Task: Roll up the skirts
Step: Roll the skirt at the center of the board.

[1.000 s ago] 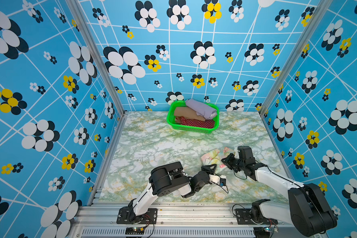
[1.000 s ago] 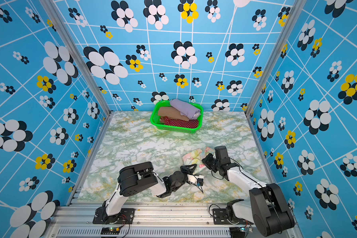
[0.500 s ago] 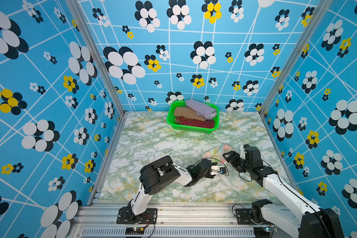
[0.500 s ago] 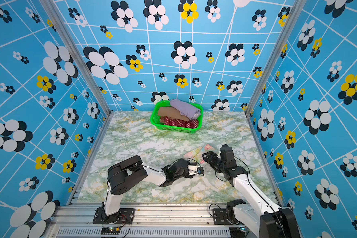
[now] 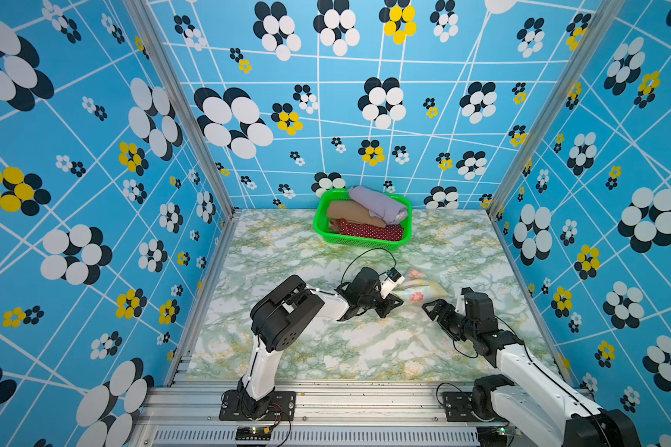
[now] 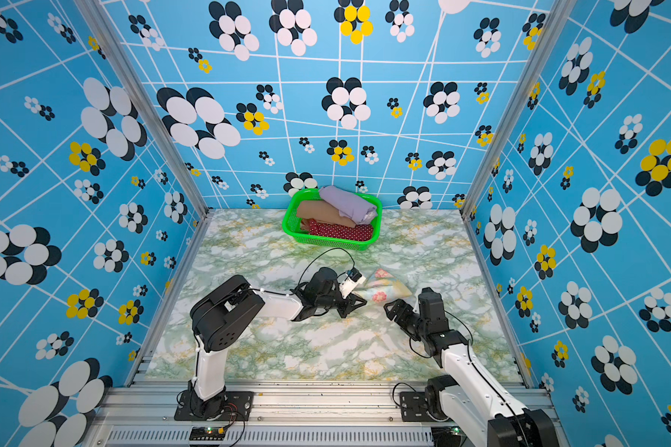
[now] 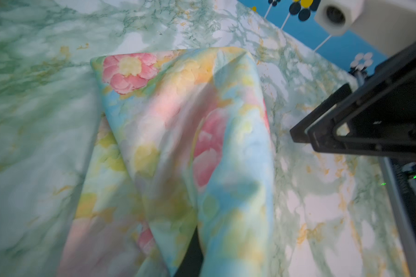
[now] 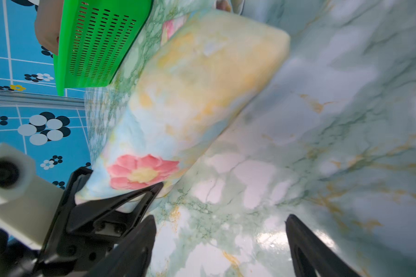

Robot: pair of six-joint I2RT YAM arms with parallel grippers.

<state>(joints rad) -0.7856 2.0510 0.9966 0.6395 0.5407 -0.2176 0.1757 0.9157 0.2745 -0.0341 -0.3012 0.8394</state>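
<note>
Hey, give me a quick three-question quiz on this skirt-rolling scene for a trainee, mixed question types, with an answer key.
1. True or false: the right gripper is shut on the floral skirt.
2. How many rolled garments lie in the green basket? A none, B three, C eight.
3. Fill in: the ___ gripper pinches the skirt's end.
Key: 1 false, it stands open. 2 B. 3 the left gripper.

High stereo overview; close wrist views
</note>
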